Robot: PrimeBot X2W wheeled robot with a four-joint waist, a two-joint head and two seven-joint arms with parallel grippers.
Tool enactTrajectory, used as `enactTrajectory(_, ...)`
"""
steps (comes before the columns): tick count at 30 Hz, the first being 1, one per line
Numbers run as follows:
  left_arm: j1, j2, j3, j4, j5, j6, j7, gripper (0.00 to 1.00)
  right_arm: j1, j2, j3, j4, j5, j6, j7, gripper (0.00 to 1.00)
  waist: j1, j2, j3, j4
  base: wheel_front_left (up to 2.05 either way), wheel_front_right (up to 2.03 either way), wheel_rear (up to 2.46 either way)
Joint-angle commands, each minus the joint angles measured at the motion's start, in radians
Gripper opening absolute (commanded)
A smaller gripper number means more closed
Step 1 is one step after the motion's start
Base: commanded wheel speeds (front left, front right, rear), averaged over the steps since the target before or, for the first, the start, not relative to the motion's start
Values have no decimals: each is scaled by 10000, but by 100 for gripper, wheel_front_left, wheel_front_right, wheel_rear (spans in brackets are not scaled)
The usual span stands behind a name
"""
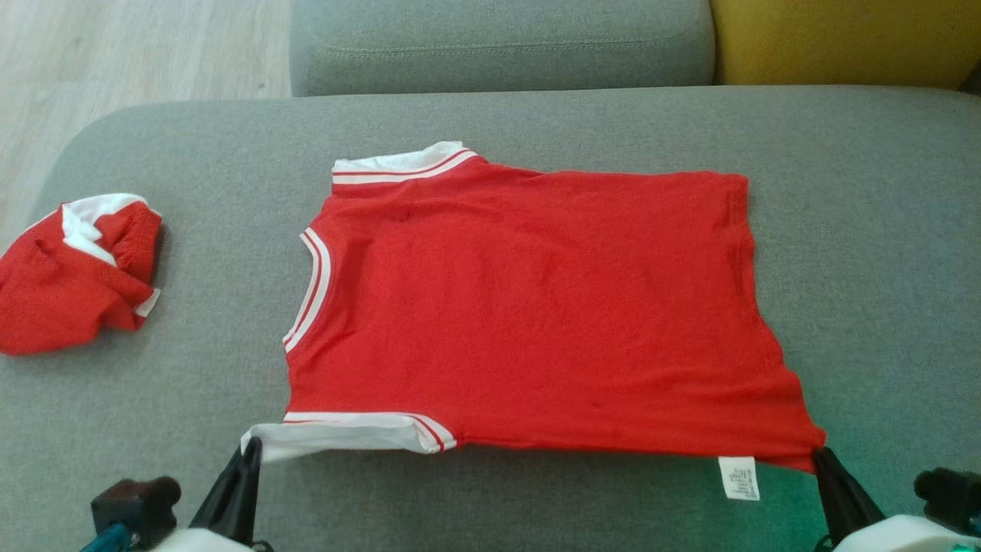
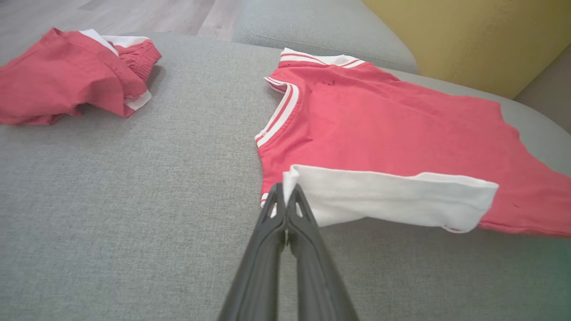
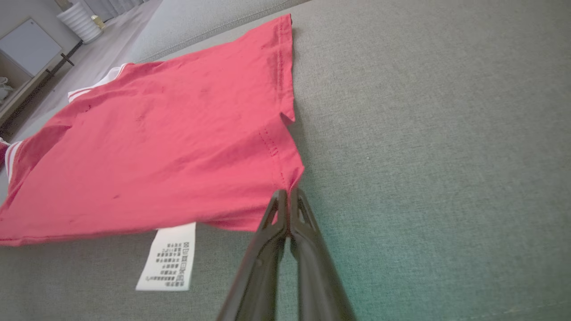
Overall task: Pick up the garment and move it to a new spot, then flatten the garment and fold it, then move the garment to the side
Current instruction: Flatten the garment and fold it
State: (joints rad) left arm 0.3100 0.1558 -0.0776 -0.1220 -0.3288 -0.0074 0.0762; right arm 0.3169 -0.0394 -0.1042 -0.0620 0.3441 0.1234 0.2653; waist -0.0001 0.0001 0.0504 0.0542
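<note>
Looks moved and flattened: garment (image 1: 529,307) spread on sofa cushion (image 1: 881,230) ahead of jaws, left jaws pinched shut on white sleeve (image 2: 388,200), right jaws on red hem corner (image 3: 292,178); fold, side move not done.

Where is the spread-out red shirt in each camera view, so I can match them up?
Head view: red shirt fills the middle, its near corners pinched by the left pincer and right pincer.
Left wrist view: red shirt covers the right half, beyond the left pincer.
Right wrist view: red shirt covers the left and centre.
Shared landmark: the far striped sleeve band.
</note>
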Motion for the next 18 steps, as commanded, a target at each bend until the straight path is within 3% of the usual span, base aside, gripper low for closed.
enactTrajectory(1,-357,147,358,-410,-129,61,73,0,-431,-110,103,-328,168,73,19,0,1,-1,13,-10,0,0,0)
enactTrajectory(12,-1890,511,310,48,-343,-242,528,0,-1982,-109,106,294,-210,73,1165,0,1,-1,417,-39,0,0,0)
enactTrajectory(18,-3252,645,85,942,-529,-601,634,0,-3122,-109,68,772,-450,73,1697,0,1,-1,809,4,0,0,0)
